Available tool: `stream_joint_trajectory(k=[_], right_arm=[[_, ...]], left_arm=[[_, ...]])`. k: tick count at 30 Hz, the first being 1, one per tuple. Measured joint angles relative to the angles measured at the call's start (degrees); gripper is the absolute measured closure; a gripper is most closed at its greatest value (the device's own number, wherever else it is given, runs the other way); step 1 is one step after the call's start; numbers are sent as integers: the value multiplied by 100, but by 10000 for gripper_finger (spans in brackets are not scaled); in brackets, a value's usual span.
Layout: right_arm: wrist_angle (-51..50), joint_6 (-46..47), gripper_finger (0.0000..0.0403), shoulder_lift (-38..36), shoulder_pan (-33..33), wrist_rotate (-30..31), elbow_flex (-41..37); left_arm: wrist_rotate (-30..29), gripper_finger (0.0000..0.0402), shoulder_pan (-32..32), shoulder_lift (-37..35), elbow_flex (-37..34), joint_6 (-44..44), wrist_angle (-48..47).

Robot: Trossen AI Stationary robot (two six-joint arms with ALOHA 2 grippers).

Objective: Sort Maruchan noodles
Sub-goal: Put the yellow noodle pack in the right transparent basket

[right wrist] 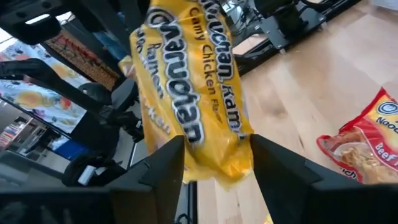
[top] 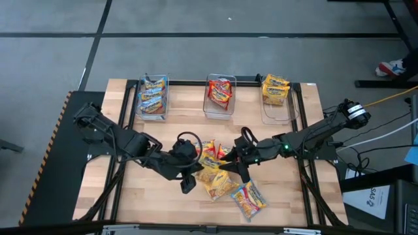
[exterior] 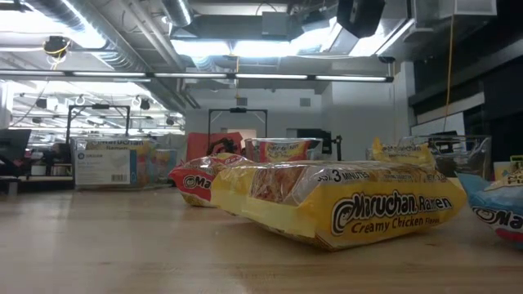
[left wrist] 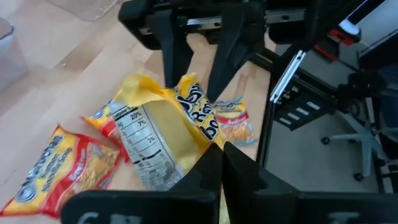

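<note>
1. On the far left side of the wooden table (top: 130, 196) the left arm comes in and bends toward the middle.
2. At the back of the table stand three clear bins. The left bin (top: 153, 98) holds blue noodle packets (top: 153, 94). The middle bin (top: 219, 98) holds red noodle packets (top: 221, 91). The right bin (top: 275, 101) holds yellow noodle packets (top: 275, 88).
3. The left gripper (top: 188, 179) is high over the table near the middle, just beside the loose pile. In the left wrist view its two dark fingers (left wrist: 214, 171) sit close together, with their tips touching. They hold the end of a yellow Creamy Chicken packet in the air.
4. A loose pile of noodle packets (top: 219, 176) lies in the middle of the table, between the two grippers. It has yellow ones and red ones mixed up. One red packet (left wrist: 62, 162) lies flat on the wood next to the yellow ones.
5. The right gripper (top: 238, 168) is at the right side of the pile. Its fingers (right wrist: 165, 162) are apart, one on each side of the same yellow Creamy Chicken packet (right wrist: 193, 93), and they do not squeeze its end yet. The packet stands up on end between them.
6. A little to the front and right, one more packet (top: 248, 199) with blue, red and yellow on it lies on the wood at the pile's front edge.
7. In the low view a yellow Creamy Chicken packet (exterior: 343, 204) lies on the table right in front, with a red packet (exterior: 196, 184) behind it.
8. The right arm stretches in from the right edge of the table.
</note>
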Motion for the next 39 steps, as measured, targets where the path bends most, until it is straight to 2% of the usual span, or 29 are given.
stream_joint_trajectory(k=[4,12,23,27,30,34,37,39], right_arm=[[-11,3,246,0,2,-4,0],[-2,-26,390,2,7,-175,0],[341,-328,401,-21,4,-151,15],[76,-861,402,-241,-95,412,167],[-586,-1410,402,-585,-283,1320,368],[-2245,-1921,402,-1091,-573,2772,730],[-3778,-1950,402,-1520,-891,3408,1078],[-4823,-1914,403,-1767,-1185,3597,1294]], left_arm=[[239,401,38,72,1,-34,41],[322,401,88,124,-10,-188,-4],[388,351,212,-536,-6,-1085,-1098],[502,346,209,-792,-4,-1256,-1713],[694,346,179,-895,-6,-1326,-2139],[760,345,88,-918,-6,-1360,-2392],[744,345,48,-915,-6,-1352,-2518],[734,345,51,-880,-6,-1332,-2554]])
